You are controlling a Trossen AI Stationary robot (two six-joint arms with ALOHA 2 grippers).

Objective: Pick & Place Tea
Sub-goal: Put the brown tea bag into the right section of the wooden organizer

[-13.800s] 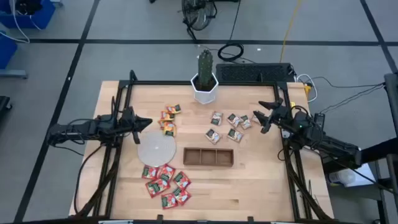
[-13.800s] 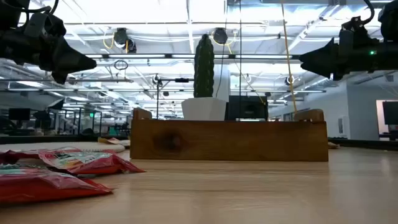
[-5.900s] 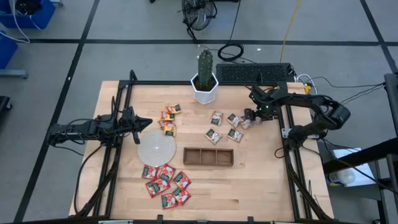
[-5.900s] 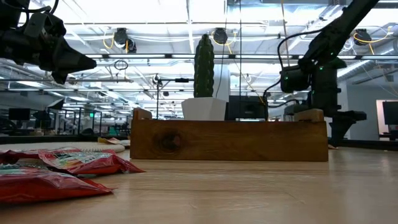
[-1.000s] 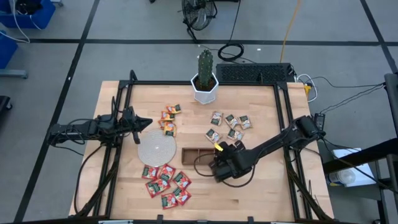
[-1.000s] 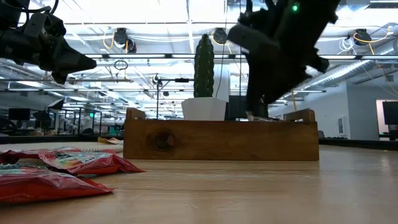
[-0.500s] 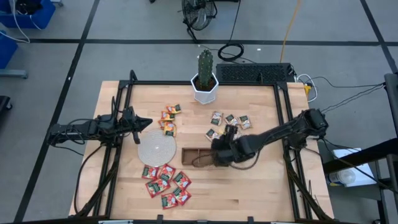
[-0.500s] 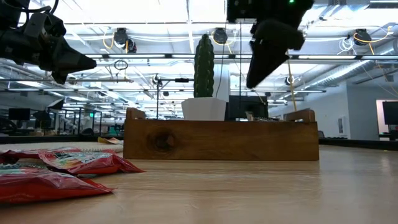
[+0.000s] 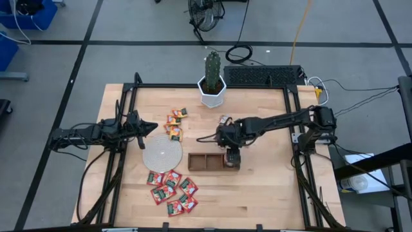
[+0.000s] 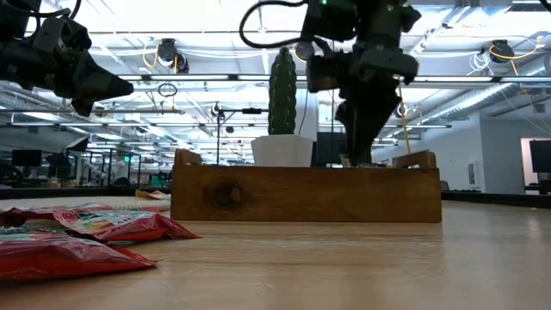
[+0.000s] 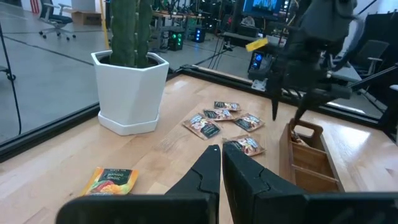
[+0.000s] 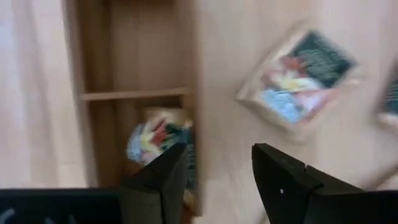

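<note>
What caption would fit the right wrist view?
Open right gripper above the tray, one whitish tea sachet already inside.

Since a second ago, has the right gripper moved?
Yes. The right gripper has swung from the near side of the tray, up over its right end toward the cactus pot.

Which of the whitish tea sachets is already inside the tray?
The whitish sachet lying in the tray's right end compartment, just below the open right claw. The other whitish sachets lie loose on the table behind the tray.
</note>
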